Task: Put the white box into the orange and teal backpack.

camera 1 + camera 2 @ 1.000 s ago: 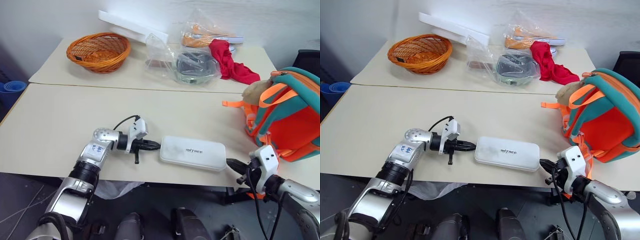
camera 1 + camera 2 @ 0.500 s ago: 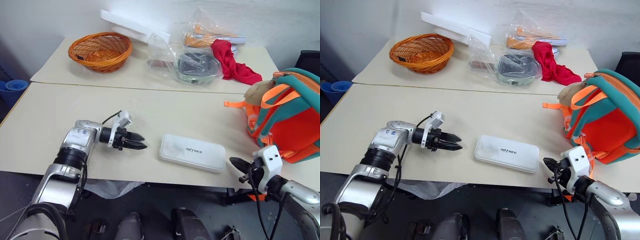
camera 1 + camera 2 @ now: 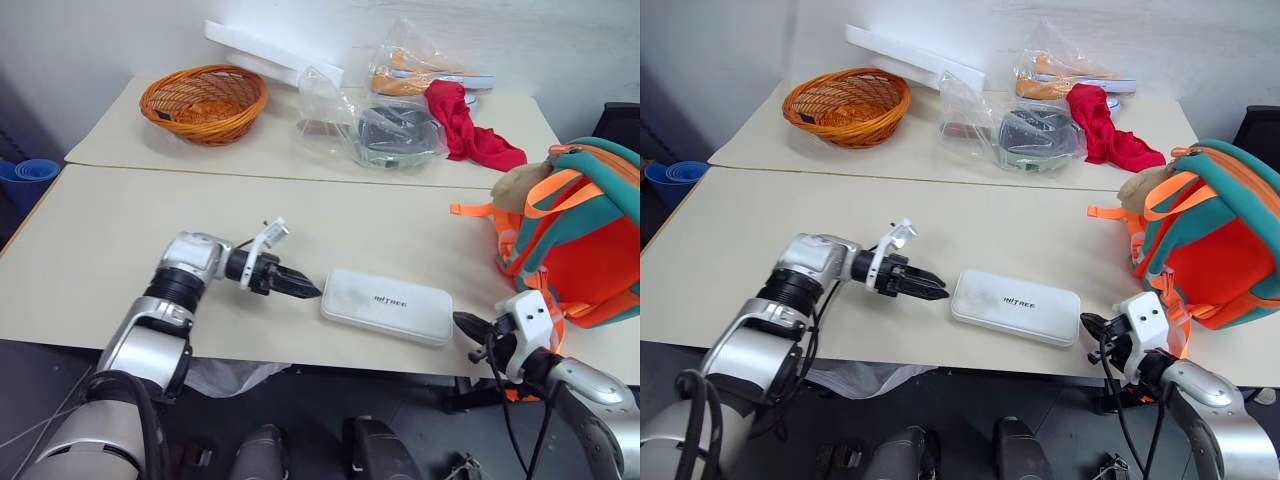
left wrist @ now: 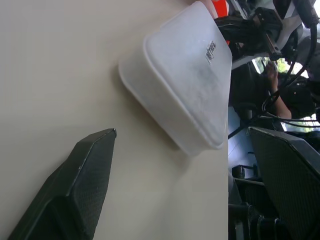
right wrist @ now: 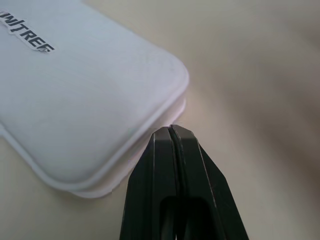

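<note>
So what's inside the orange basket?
The basket looks empty: only its woven inside shows. Its near wall hides part of the bottom, so something small and flat there could not be seen.

orange and teal backpack (image 3: pixel 590 240) cut off at edge

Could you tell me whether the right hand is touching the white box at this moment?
Cannot tell: in the right wrist view the shut right hand overlaps the white box at its corner, showing neither contact nor gap plainly.
</note>
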`<move>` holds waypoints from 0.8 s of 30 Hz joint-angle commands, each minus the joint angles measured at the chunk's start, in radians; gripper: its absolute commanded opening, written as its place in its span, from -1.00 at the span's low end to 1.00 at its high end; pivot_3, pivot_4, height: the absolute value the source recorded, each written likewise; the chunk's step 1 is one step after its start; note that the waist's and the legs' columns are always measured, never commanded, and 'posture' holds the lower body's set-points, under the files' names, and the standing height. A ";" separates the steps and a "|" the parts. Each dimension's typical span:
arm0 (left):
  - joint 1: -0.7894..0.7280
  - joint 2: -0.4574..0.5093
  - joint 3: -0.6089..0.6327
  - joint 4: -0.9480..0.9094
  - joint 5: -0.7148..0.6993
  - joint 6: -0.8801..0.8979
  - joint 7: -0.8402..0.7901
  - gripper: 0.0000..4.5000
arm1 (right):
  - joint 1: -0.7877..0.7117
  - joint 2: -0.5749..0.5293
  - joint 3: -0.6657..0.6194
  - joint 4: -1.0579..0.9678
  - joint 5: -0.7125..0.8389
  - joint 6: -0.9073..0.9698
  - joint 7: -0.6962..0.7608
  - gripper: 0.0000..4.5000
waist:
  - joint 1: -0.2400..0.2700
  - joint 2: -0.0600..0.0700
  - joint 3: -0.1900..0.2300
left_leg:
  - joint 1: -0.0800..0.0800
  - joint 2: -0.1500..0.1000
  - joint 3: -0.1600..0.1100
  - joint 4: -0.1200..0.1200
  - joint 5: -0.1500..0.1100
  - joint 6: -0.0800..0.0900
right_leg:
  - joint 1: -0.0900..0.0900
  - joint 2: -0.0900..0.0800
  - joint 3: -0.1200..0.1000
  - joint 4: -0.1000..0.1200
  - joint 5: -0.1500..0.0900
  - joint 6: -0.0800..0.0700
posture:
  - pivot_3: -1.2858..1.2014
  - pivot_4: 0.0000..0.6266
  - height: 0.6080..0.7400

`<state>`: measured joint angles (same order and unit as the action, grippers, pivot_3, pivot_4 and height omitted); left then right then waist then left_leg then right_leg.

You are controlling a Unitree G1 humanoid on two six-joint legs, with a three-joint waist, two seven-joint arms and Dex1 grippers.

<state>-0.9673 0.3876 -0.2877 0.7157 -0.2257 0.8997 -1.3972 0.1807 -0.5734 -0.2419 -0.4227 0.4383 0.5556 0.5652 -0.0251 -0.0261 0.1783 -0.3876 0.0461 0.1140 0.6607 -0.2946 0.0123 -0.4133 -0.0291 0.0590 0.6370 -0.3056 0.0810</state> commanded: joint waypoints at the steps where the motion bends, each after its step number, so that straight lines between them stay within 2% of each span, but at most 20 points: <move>1: 0.016 -0.056 -0.039 -0.016 0.009 0.049 0.030 0.97 | -0.025 0.016 0.014 -0.007 -0.008 -0.028 -0.007 -1.00 | -0.001 0.000 0.000 | 0.000 0.000 0.000 0.000 0.000 0.000 | 0.000 0.000 0.000 0.000 0.000 0.000 | 0.03 -0.52 1.00; 7: -0.005 -0.112 0.031 -0.014 -0.031 0.113 0.093 0.97 | -0.038 0.036 0.033 -0.004 -0.023 -0.028 -0.016 -1.00 | 0.000 0.000 0.000 | 0.000 0.000 0.000 0.001 0.000 0.000 | 0.000 0.000 0.000 0.001 0.000 0.000 | 0.03 -0.52 1.00; 10: -0.020 -0.111 0.088 0.003 -0.057 0.131 0.119 0.74 | -0.030 0.041 0.033 -0.007 -0.025 -0.025 -0.021 -1.00 | -0.002 0.000 0.000 | 0.000 0.000 0.000 0.001 0.000 0.000 | 0.000 0.000 0.000 0.001 0.000 0.000 | 0.03 -0.52 1.00; 16: -0.009 -0.068 0.117 -0.058 -0.114 0.183 0.079 -0.05 | 0.031 0.055 -0.003 -0.031 -0.044 -0.058 -0.048 -1.00 | -0.004 0.000 0.000 | -0.002 0.001 0.000 0.001 0.000 -0.001 | -0.002 0.002 0.000 0.002 0.000 0.000 | 0.03 -0.52 1.00; 19: 0.031 -0.024 0.122 -0.157 -0.159 0.228 0.063 -0.40 | 0.099 0.076 -0.096 -0.093 0.009 -0.051 -0.065 -1.00 | -0.005 0.000 0.000 | -0.001 0.001 0.000 0.001 0.000 -0.002 | -0.002 0.001 0.000 0.003 0.000 0.000 | 0.03 -0.52 1.00; 20: 0.048 -0.004 0.130 -0.199 -0.177 0.246 0.061 -0.42 | 0.115 0.086 -0.150 -0.122 0.046 -0.041 -0.076 -1.00 | -0.006 0.000 0.000 | -0.001 0.001 0.000 0.001 0.000 -0.002 | -0.002 0.001 0.001 0.003 0.000 0.000 | 0.03 -0.52 1.00; 24: 0.105 0.073 0.192 -0.318 -0.245 0.303 0.074 -0.42 | 0.105 0.103 -0.306 -0.195 0.158 0.015 -0.154 -0.46 | -0.010 0.001 0.000 | 0.000 0.002 0.001 0.001 0.000 -0.004 | -0.003 0.001 0.001 0.007 -0.001 -0.001 | 0.03 -0.52 1.00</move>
<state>-0.8572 0.4428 -0.1516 0.4678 -0.4119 1.1819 -1.3138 0.3039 -0.4740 -0.4814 -0.5603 0.5380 0.5546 0.4488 -0.0349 -0.0256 0.1787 -0.3875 0.0486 0.1142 0.6615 -0.2941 0.0080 -0.4159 -0.0280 0.0596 0.6439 -0.3065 0.0794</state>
